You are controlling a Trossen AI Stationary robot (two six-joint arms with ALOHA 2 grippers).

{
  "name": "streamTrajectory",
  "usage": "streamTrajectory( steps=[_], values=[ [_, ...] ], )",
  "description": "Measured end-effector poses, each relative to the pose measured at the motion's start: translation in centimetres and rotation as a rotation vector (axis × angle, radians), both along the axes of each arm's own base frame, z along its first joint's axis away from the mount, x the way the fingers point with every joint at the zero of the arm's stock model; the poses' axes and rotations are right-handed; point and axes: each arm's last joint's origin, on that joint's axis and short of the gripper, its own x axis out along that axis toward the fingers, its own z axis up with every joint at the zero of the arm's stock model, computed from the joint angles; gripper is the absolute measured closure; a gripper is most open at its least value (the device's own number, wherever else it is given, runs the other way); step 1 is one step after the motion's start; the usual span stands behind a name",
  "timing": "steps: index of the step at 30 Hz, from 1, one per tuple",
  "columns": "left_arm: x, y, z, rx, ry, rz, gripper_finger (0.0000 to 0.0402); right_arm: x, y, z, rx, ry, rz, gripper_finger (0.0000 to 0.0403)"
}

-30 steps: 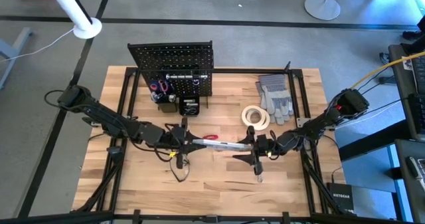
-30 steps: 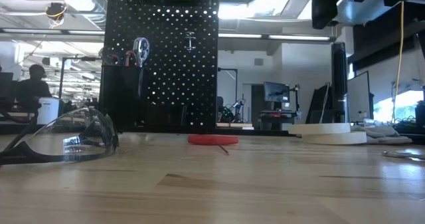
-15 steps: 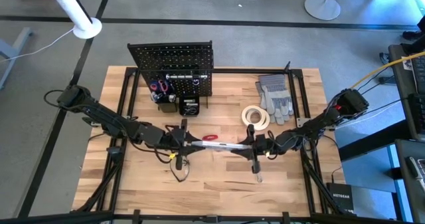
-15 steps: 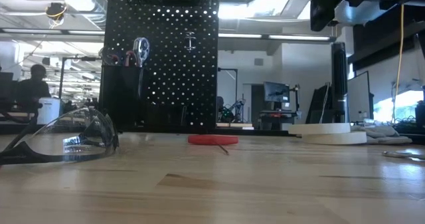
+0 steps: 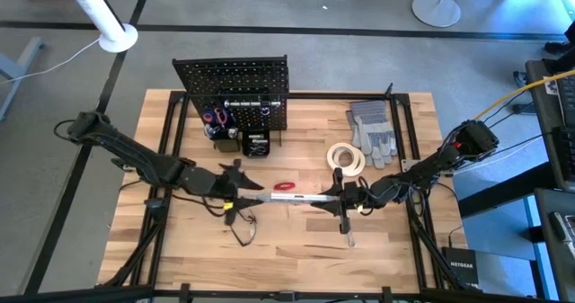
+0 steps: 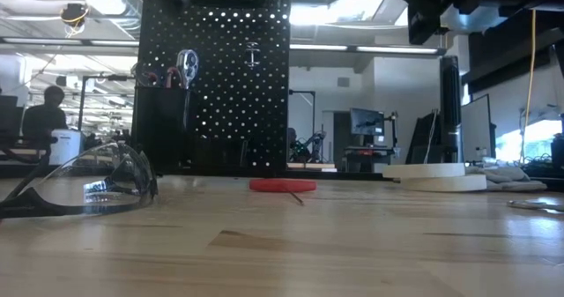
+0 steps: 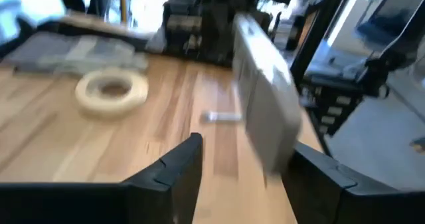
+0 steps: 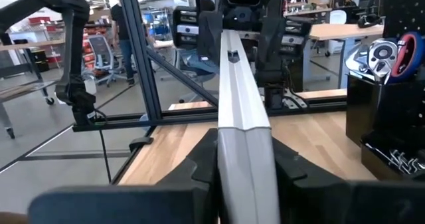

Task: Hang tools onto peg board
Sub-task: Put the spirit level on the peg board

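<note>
The silver bar level (image 5: 296,196) hangs level above the table's middle, with my right gripper (image 5: 343,198) shut on its right end. My left gripper (image 5: 244,188) stands open just left of the level's free left end (image 7: 265,98), its fingers apart from it. The black peg board (image 5: 232,87) stands upright at the far left, with tools in the bins on its front. A red-handled tool (image 5: 284,186) lies flat on the table under the level. The white tape roll (image 5: 346,158) lies flat at the right. My right gripper pinches the bar level's right end (image 8: 244,141) between its two fingers, one on each long side face. The fingers come level from the table's right and lie along the bar. The bar sticks out level toward the table's left, clear of the table.
Grey work gloves (image 5: 373,132) lie at the far right beside the tape roll. Safety glasses (image 6: 84,187) rest near the front edge. A small metal piece (image 5: 350,240) lies near the front right. Black frame rails (image 5: 171,132) run along both table sides.
My left gripper has let go of the level's left end and drawn back toward the table's left edge. The level has stayed level and clear of the table, held by my right gripper alone.
</note>
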Motion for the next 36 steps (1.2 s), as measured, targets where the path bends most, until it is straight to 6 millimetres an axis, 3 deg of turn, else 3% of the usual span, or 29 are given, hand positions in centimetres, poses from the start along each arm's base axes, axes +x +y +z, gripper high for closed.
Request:
streamTrajectory(
  steps=[5, 14, 27, 36],
  values=[
    [-2.8, -1.5, -0.2, 0.002, 0.106, 0.031, 0.0222, 0.0, 0.0, 0.0, -0.003, 0.004, 0.006, 0.0339],
    [-5.6, -4.6, -0.2, 0.071, 0.078, 0.072, 0.0241, 0.0, 0.0, -0.2, 0.023, 0.017, 0.006, 0.0339],
    [-7.8, -5.7, -2.3, -0.01, 0.076, 0.087, 0.0247, 0.9, 0.7, 0.6, 0.018, 0.064, 0.062, 0.0339],
    [-7.8, -5.7, -2.1, -0.033, -0.016, 0.02, 0.0247, 1.2, 0.5, 0.5, -0.004, 0.101, 0.065, 0.0339]
  ],
)
